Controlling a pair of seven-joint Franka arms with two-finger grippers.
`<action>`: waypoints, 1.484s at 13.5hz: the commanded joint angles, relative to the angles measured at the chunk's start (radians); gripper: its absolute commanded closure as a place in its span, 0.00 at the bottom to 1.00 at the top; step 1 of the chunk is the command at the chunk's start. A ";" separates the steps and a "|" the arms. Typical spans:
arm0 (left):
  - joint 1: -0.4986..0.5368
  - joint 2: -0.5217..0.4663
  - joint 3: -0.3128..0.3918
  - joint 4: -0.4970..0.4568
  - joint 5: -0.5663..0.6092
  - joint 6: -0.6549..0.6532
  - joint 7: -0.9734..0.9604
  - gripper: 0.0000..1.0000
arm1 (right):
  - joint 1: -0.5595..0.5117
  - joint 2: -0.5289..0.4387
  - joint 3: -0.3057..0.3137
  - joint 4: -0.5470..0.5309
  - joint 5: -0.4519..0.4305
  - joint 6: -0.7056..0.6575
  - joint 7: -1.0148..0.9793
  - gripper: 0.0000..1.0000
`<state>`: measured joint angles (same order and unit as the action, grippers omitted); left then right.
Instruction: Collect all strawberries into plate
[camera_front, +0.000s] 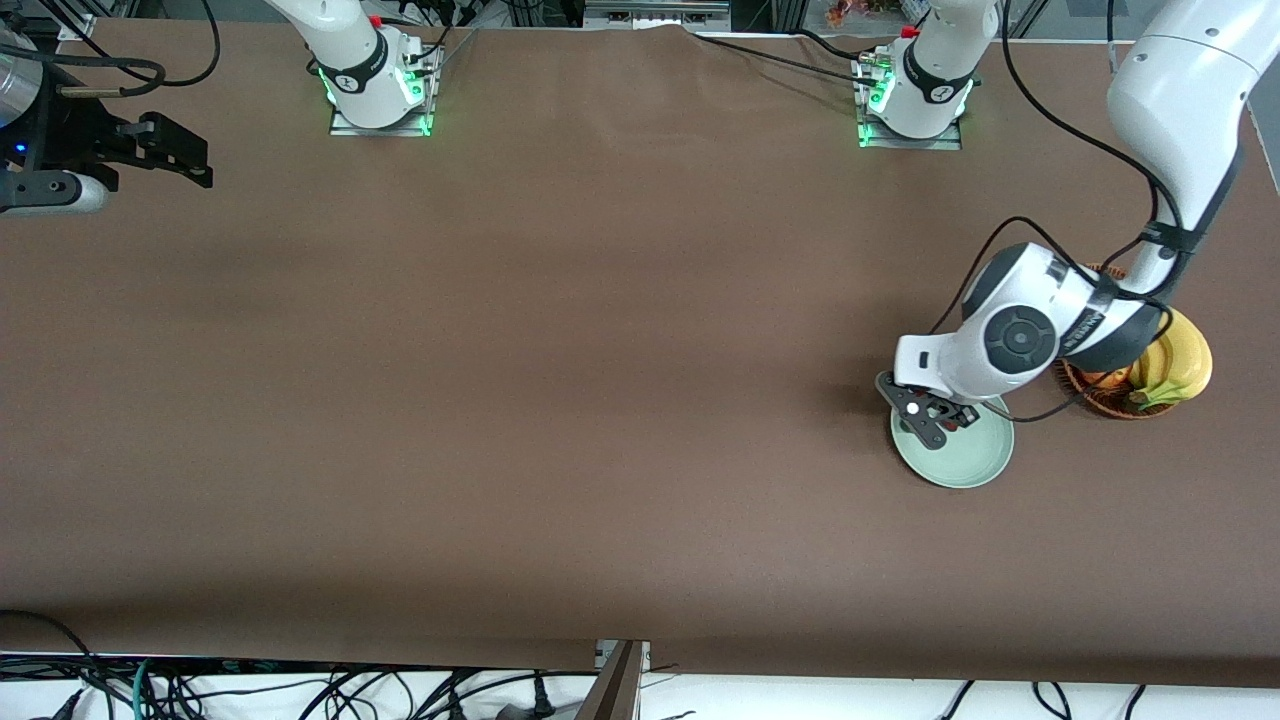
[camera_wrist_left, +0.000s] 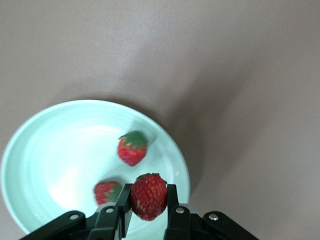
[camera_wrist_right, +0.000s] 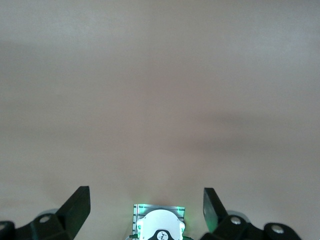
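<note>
My left gripper (camera_wrist_left: 148, 201) is shut on a red strawberry (camera_wrist_left: 148, 195) and hangs over the pale mint-green plate (camera_wrist_left: 55, 145), close to its rim. Two more strawberries lie in the plate: one (camera_wrist_left: 132, 148) near the middle, another (camera_wrist_left: 107, 192) just beside the left gripper's finger. In the front view the left gripper (camera_front: 938, 415) covers the part of the plate (camera_front: 975, 460) farthest from the camera and hides the berries. My right gripper (camera_front: 195, 160) waits open with nothing in it, up over the table's corner at the right arm's end; its wrist view shows the gripper (camera_wrist_right: 147, 205) above bare table.
A brown wicker basket (camera_front: 1100, 397) holding a banana (camera_front: 1172, 365) and other fruit stands right beside the plate, toward the left arm's end of the table. The left arm's forearm passes above it. Cables hang along the table's front edge.
</note>
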<state>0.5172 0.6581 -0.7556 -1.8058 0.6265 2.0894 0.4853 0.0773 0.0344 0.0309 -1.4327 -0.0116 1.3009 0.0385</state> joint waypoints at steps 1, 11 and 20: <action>-0.003 0.038 -0.013 0.056 -0.021 -0.008 0.105 0.00 | -0.011 0.009 0.012 0.014 -0.008 0.000 -0.012 0.00; 0.004 -0.060 -0.022 0.126 -0.224 -0.208 0.052 0.00 | -0.011 0.009 0.012 0.014 -0.011 0.000 -0.012 0.00; -0.037 -0.187 -0.084 0.542 -0.300 -0.718 -0.327 0.00 | -0.011 0.009 0.012 0.014 -0.007 0.000 -0.012 0.00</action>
<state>0.5091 0.5299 -0.8564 -1.3058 0.3583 1.4027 0.2369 0.0773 0.0410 0.0313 -1.4310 -0.0116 1.3036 0.0385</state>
